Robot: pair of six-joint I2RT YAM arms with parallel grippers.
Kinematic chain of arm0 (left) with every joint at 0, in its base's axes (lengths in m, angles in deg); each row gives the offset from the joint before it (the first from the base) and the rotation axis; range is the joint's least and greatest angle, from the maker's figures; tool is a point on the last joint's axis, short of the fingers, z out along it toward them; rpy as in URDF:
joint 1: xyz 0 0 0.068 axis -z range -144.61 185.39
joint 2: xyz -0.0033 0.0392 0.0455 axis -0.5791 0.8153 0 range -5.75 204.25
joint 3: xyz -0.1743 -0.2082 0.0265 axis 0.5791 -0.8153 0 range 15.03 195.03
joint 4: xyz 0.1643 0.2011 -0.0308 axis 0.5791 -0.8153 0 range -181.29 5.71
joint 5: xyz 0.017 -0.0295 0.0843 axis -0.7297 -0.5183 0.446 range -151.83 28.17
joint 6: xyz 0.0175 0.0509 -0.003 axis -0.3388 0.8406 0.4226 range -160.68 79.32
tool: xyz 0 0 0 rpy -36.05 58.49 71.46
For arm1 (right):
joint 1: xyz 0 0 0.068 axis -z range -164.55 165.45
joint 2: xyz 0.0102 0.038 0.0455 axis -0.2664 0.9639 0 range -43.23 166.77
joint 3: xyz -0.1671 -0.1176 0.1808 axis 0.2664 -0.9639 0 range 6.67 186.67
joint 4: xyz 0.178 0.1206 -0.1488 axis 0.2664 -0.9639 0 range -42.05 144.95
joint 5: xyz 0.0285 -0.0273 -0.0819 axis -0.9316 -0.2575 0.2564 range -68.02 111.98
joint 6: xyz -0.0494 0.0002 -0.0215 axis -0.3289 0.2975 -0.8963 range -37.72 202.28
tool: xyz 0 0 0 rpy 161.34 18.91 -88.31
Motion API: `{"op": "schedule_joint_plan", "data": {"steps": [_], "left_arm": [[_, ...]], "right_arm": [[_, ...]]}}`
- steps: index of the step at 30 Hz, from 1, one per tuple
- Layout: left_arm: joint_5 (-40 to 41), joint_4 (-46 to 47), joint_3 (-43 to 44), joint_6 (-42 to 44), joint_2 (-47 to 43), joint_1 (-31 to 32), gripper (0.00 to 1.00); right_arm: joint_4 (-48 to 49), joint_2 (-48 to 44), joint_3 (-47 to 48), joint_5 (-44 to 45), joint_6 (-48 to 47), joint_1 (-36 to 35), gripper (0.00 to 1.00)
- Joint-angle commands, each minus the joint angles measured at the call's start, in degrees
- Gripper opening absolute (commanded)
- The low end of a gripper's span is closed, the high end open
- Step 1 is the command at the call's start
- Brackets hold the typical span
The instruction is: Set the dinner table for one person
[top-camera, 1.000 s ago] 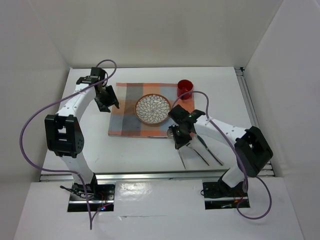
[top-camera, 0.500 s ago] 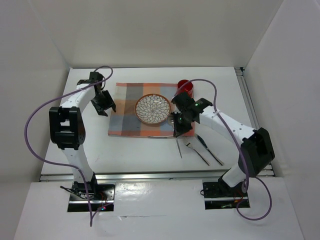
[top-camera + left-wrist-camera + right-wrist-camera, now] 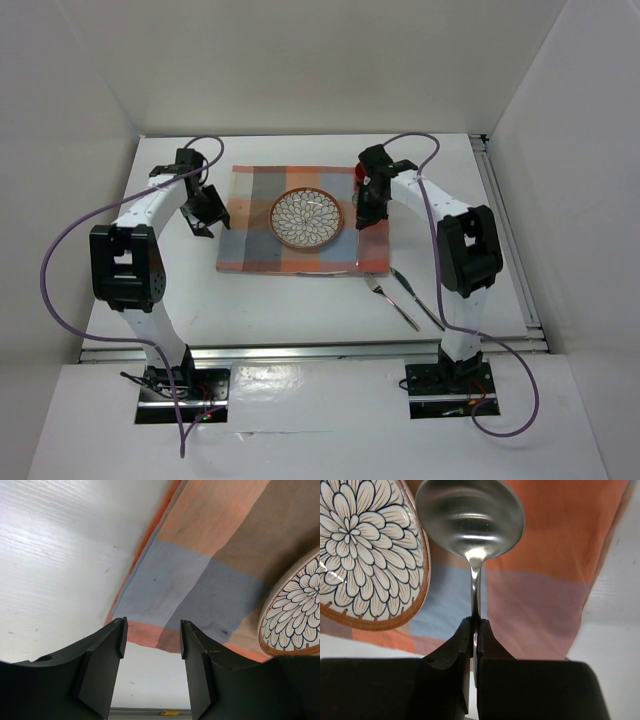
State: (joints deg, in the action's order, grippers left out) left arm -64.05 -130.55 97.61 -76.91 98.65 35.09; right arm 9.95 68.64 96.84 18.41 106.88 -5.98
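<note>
Dinner table (image 3: 300, 300): right jaws, clenching spoon (image 3: 470, 517), moved beside plate (image 3: 306, 218), seemingly above placemat (image 3: 250, 240); left jaws released.

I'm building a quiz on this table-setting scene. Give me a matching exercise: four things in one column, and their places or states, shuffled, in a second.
1. shiny metal spoon
2. round flower-patterned plate with brown rim
3. metal fork
4. left pincer

A. lying on the bare white tabletop
B. open, holding nothing
C. clamped in the shut right pincer
D. resting on the orange, blue and grey checked placemat

Pairs: 1-C, 2-D, 3-A, 4-B.
</note>
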Motion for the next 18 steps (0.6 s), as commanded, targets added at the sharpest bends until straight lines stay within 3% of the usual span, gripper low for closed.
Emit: {"op": "schedule_joint_plan", "data": {"steps": [1, 12, 18], "left_arm": [[0.02, 0.29, -0.41, 0.89, -2.70, -0.06, 0.62], [0.55, -0.23, -0.41, 1.42, -3.76, -0.06, 0.62], [0.55, -0.23, -0.41, 1.42, -4.29, -0.06, 0.62]], "right_arm": [[2.45, 1.84, 3.78, 0.85, 0.62, 1.12, 0.00], [5.18, 5.81, 2.64, 2.61, 0.10, 1.13, 0.00], [6.23, 5.81, 1.32, 1.29, -0.52, 1.13, 0.15]]}}
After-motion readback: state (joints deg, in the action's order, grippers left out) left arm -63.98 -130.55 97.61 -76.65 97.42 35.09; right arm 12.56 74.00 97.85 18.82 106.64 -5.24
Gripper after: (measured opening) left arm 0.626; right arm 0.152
